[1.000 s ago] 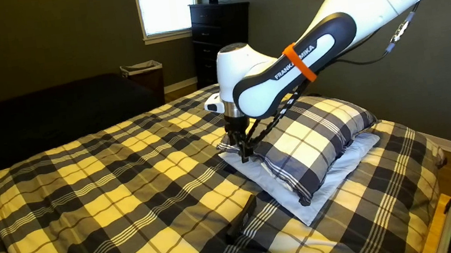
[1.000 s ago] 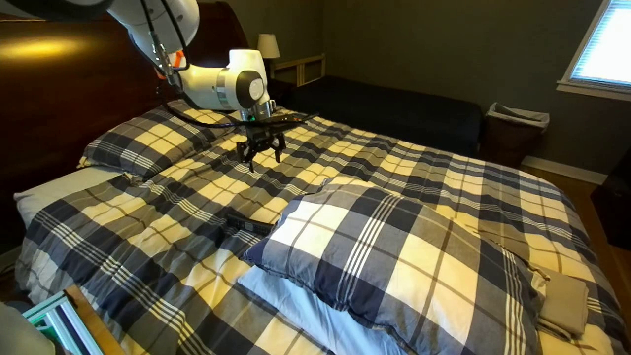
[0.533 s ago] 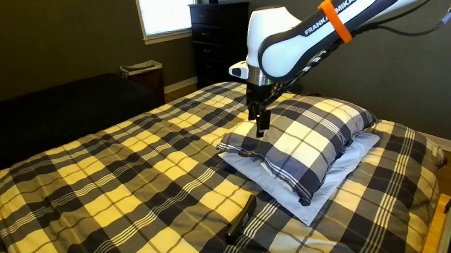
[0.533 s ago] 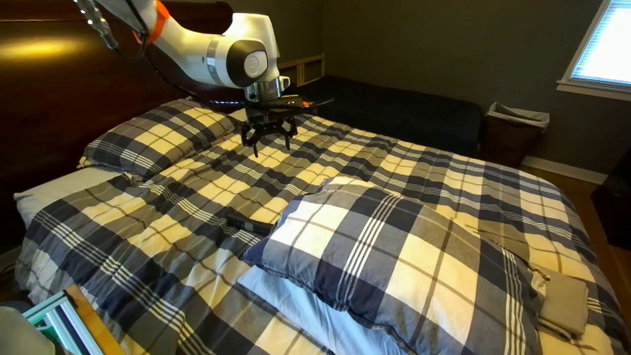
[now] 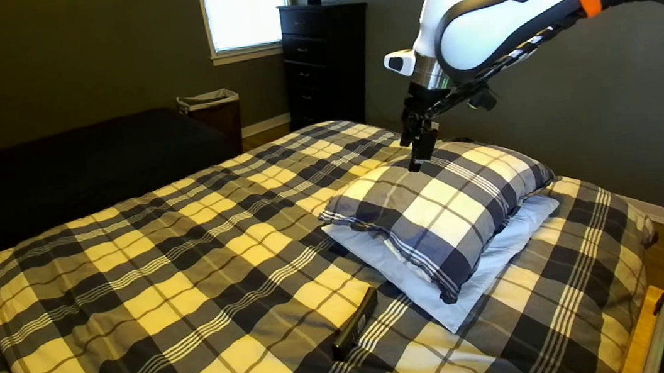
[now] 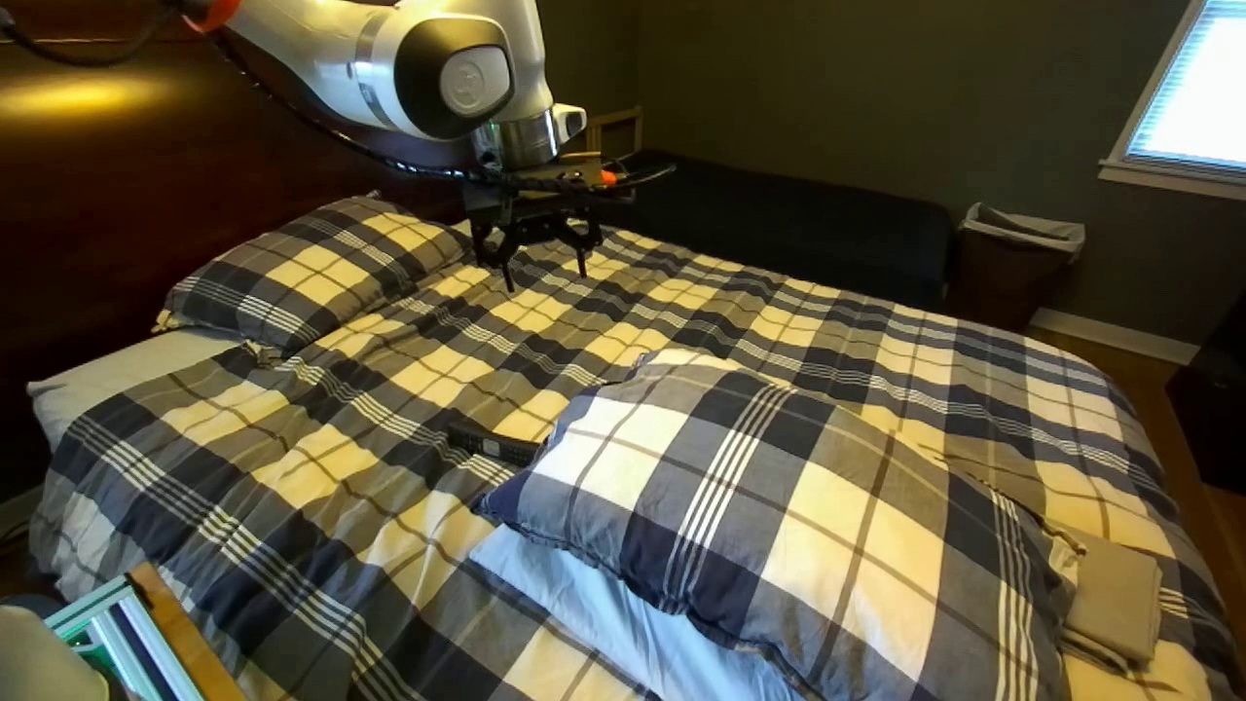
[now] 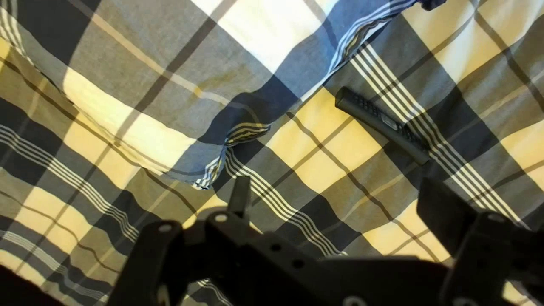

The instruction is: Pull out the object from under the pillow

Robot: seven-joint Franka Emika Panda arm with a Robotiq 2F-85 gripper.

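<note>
**Remote [image 7: 382, 125] out beside pillow [image 5: 441, 198], pincer [image 6: 547, 282] spread**

I have the pincer hovering above the bedcover [image 5: 162, 302], apart from both pillow and remote; its fingers [image 7: 444, 212] stand wide of each other. The wrist view gives me the remote lying on the bedcover, a strip of cloth showing between it and the pillow's edge. In both exterior views the pillow sits on the pale-blue pad [image 6: 623, 623], which pokes out below.
</note>
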